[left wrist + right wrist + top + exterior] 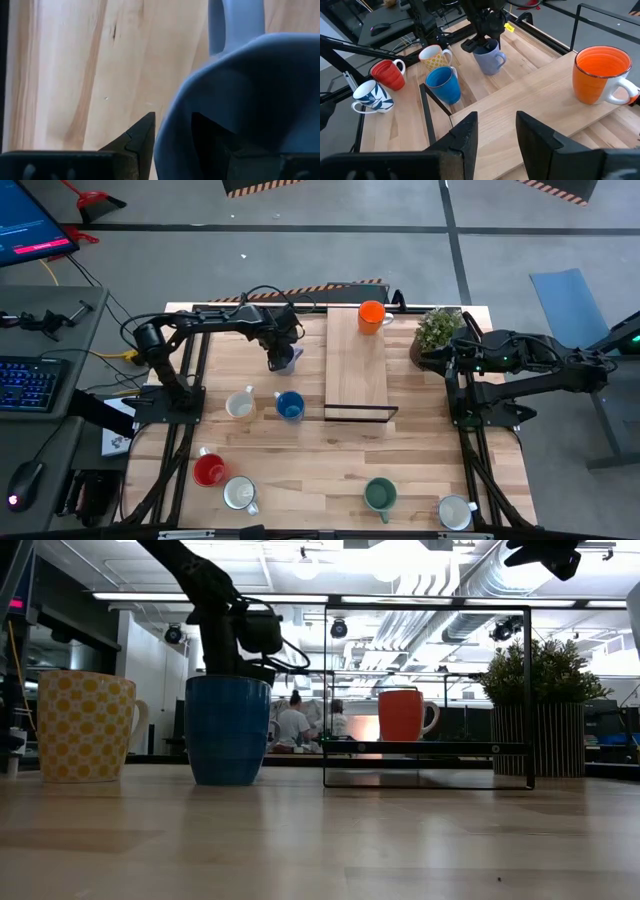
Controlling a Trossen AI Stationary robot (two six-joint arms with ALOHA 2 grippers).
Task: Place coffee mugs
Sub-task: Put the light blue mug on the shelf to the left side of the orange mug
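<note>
My left gripper (283, 358) (172, 122) is closing on the light blue mug (288, 362) (489, 59), left of the raised wooden board (356, 360). An orange mug (372, 315) (597, 75) stands on the board's far end. A cream dotted mug (240, 404) (85, 726) and a dark blue mug (290, 406) (226, 730) stand mid-table. A red mug (210, 471), a white patterned mug (240, 494), a green mug (380, 496) and a white mug (455, 512) stand near the near edge. My right gripper (432, 361) (497, 132) is open, raised beside the board's right edge. My left gripper is closing on the light blue mug's rim wall (167, 145), to one side of the handle (235, 25). One finger (210, 137) is inside the mug and the other finger (142, 135) is outside. The fingers come from above, pointing down. The mug is upright; its base is on the table.
A potted green plant (438, 330) (545, 715) stands at the far right, just beyond my right gripper. The board sits on a black wire frame (425, 748). Bare table lies between the mid-table mugs and the near row. People sit in the room behind (293, 723).
</note>
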